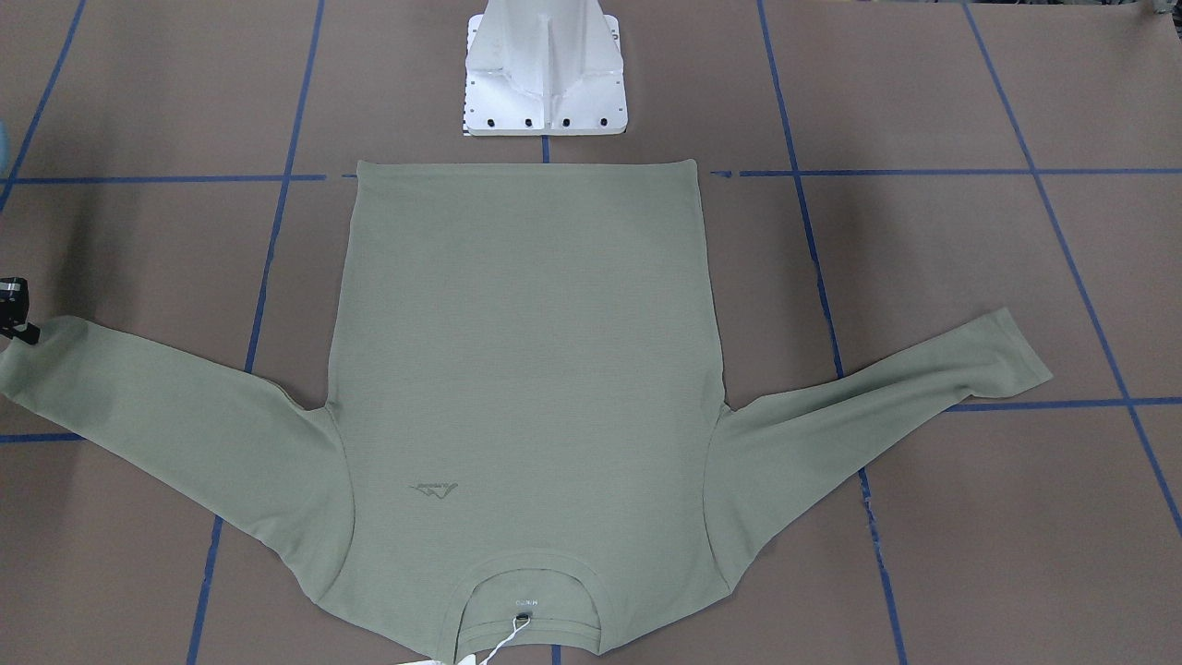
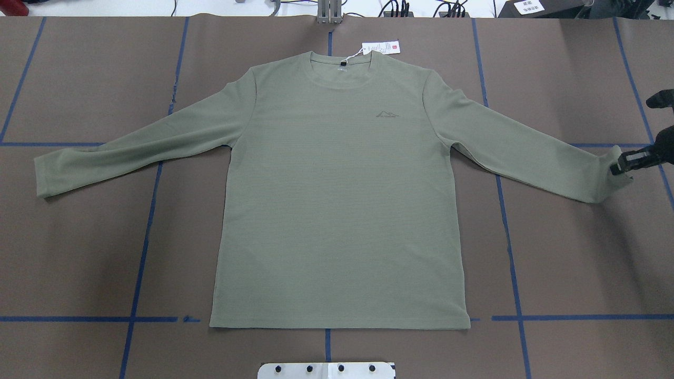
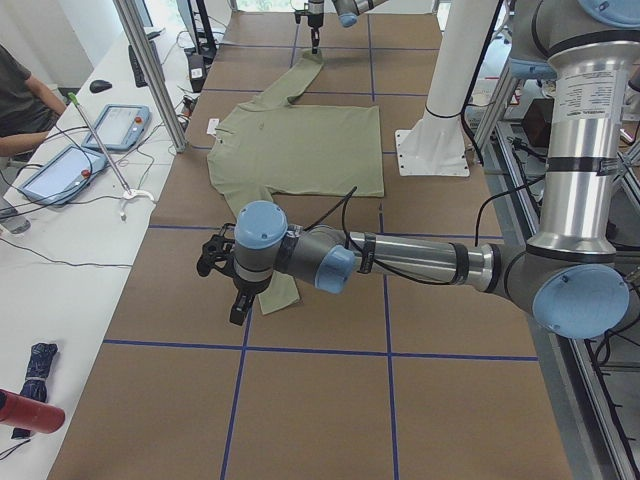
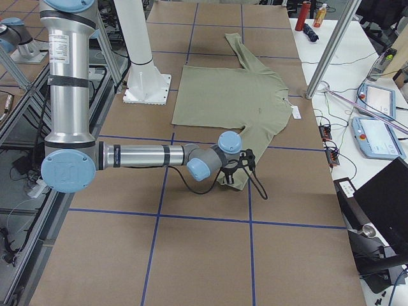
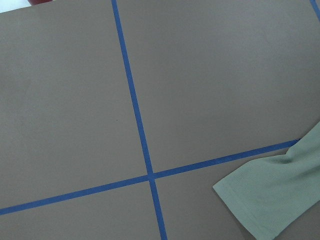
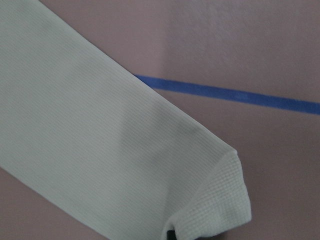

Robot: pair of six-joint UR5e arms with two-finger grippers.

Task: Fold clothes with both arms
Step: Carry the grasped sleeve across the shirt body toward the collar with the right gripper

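The olive-green shirt lies flat, front up, with both sleeves spread and its collar at the far side. A white hang tag lies beside the collar. My right gripper is low at the right sleeve's cuff and looks shut on its slightly raised corner. The right wrist view shows that cuff close up, with a dark fingertip at the bottom edge. My left gripper hovers just beyond the left cuff. I cannot tell whether it is open or shut. The left wrist view shows mostly bare table and the left cuff.
The brown table carries a grid of blue tape lines. The white pedestal base stands at the shirt's hem side. A side bench holds tablets and cables, and a person sits there.
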